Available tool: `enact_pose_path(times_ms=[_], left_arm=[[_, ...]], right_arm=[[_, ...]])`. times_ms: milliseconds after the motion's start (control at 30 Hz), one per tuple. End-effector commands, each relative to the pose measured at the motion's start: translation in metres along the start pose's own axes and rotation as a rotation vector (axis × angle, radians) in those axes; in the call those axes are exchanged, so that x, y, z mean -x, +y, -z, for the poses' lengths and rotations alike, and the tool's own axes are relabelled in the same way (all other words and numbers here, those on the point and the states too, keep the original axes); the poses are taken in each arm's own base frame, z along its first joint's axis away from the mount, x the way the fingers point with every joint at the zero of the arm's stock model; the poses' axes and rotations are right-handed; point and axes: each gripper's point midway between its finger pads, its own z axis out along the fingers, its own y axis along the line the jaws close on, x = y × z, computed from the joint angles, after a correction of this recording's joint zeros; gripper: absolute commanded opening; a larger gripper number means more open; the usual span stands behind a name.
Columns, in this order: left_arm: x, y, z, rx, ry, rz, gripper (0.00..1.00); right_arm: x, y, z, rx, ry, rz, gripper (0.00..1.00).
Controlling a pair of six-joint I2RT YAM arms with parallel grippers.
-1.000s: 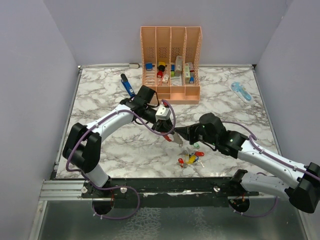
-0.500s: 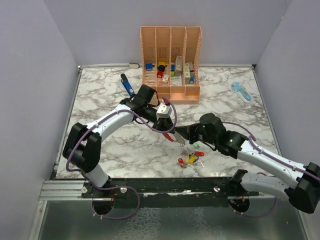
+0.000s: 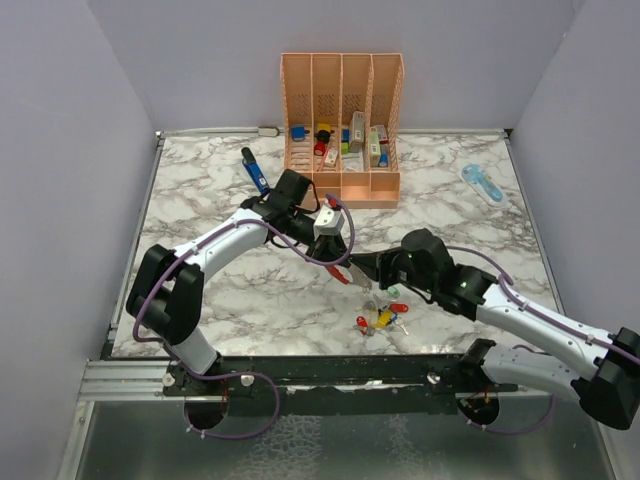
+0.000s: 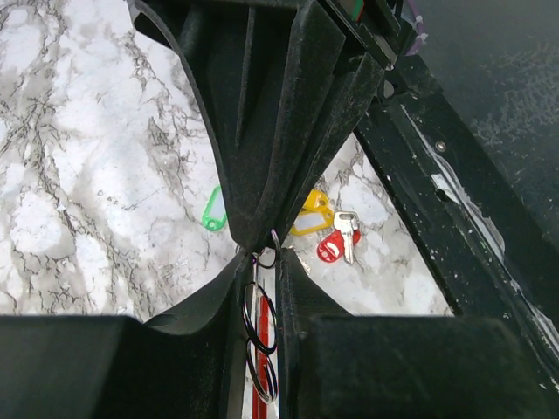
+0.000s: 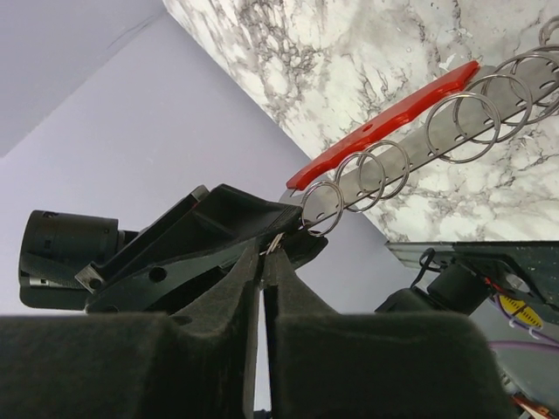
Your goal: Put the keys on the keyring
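My left gripper (image 3: 337,261) is shut on the keyring (image 3: 343,273) and holds it above the marble table. In the left wrist view the keyring's red strip (image 4: 258,371) and two wire rings show between the shut fingers. In the right wrist view the keyring (image 5: 384,122) is a red and grey bar carrying several rings. My right gripper (image 5: 265,249) is shut on a small metal ring at the keyring's end, tip to tip with the left gripper (image 5: 192,236). No key shows on that ring. Loose keys (image 3: 380,318) lie below: green (image 4: 212,212), yellow (image 4: 313,212) and red (image 4: 336,244).
A peach organiser (image 3: 342,130) with coloured items stands at the back. A dark blue stick tool (image 3: 255,170) lies to its left and a pale blue flat tool (image 3: 483,184) at the back right. The black front rail (image 4: 454,218) runs just in front of the keys.
My right gripper has barely moved. My left gripper has barely moved with the keyring. The keys on the table lie as before.
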Motion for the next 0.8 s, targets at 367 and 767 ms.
enact_pose_path(times_ms=[367, 767], left_arm=[[0.012, -0.009, 0.001, -0.055, -0.006, -0.044, 0.02], [0.014, -0.018, 0.007, -0.059, 0.034, -0.048, 0.0]], right_arm=[[0.04, 0.028, 0.042, 0.157, -0.228, 0.125, 0.59], [0.06, 0.05, 0.061, 0.297, -0.428, 0.988, 0.53]])
